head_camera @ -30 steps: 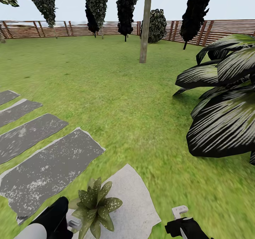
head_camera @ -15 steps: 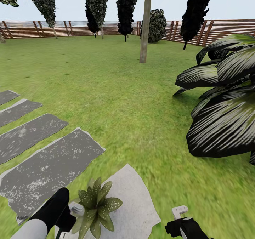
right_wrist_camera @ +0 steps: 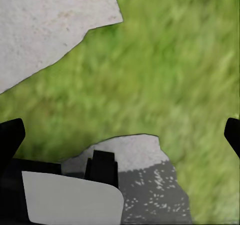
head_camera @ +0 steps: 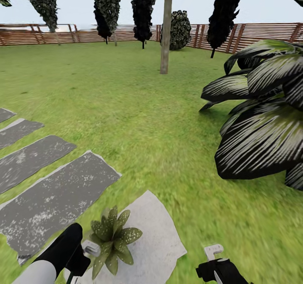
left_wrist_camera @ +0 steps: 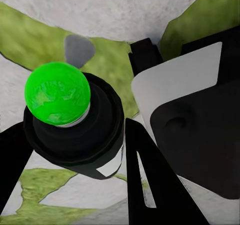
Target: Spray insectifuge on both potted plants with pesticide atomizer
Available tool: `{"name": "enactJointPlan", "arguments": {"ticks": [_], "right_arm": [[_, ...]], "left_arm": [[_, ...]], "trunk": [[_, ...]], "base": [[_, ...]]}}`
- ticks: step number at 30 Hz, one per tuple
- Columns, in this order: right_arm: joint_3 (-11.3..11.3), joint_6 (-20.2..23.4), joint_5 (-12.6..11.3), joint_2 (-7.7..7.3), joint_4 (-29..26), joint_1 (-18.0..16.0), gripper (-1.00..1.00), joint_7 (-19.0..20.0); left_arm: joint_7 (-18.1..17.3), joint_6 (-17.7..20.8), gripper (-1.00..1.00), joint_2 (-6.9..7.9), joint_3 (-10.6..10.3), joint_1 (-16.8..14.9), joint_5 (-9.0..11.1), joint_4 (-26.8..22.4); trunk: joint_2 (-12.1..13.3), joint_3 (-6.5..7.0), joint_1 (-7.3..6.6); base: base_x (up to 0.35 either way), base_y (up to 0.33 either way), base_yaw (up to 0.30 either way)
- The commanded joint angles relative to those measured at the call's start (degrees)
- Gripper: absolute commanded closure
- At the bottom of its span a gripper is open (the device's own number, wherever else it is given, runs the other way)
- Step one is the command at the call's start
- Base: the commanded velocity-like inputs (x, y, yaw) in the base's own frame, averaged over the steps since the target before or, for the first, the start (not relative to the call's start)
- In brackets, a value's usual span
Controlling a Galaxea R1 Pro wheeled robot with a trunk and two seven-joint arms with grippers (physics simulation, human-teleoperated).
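One potted plant (head_camera: 112,238), a low rosette of speckled olive leaves, sits on a white stepping stone (head_camera: 158,233) at the head view's bottom edge. Just left of it my left gripper (head_camera: 80,256) is shut on the pesticide atomizer (head_camera: 90,248), and the gripper's own pale piece pokes toward the leaves. In the left wrist view the dark bottle (left_wrist_camera: 80,130) with a white label patch and a bright green ball on top sits between the fingers (left_wrist_camera: 145,175), above stone and grass. My right gripper (head_camera: 213,256) hangs over grass, its jaws wide open (right_wrist_camera: 122,135) and empty.
Grey stepping stones (head_camera: 54,200) run off to the left. A big striped-leaf palm (head_camera: 261,124) crowds the right side. A tree trunk (head_camera: 165,31), a round bush (head_camera: 180,29) and the slatted fence (head_camera: 261,33) stand beyond open lawn.
My left gripper rose with the atomizer, bringing the gripper's own pale piece closer to the plant's leaves. The camera then shifted a little, sliding the scene left. The right gripper stayed put.
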Motion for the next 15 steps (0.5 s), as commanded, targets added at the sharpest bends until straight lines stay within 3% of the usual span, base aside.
{"name": "enactJointPlan", "arguments": {"ticks": [1,7,15], "right_arm": [[0.16,0.34,0.44,-0.04,-0.09,-0.03,-1.00,0.29],[0.16,0.34,0.44,-0.04,-0.09,-0.03,-1.00,0.29],[0.16,0.34,0.44,-0.04,-0.14,-0.03,-1.00,0.29]], "left_arm": [[-0.49,0.14,1.00,0.04,-0.10,0.00,-0.54,-0.14],[-0.24,0.14,1.00,0.04,-0.10,0.00,-0.54,-0.40],[-0.19,0.14,1.00,0.04,-0.19,0.00,-0.54,-0.43]], "trunk": [[-0.03,-0.05,-0.03],[-0.03,-0.06,-0.03],[-0.03,-0.44,-0.03]], "base": [[-0.221,0.000,-0.226],[-0.033,0.004,-0.041],[0.178,0.088,0.045]]}}
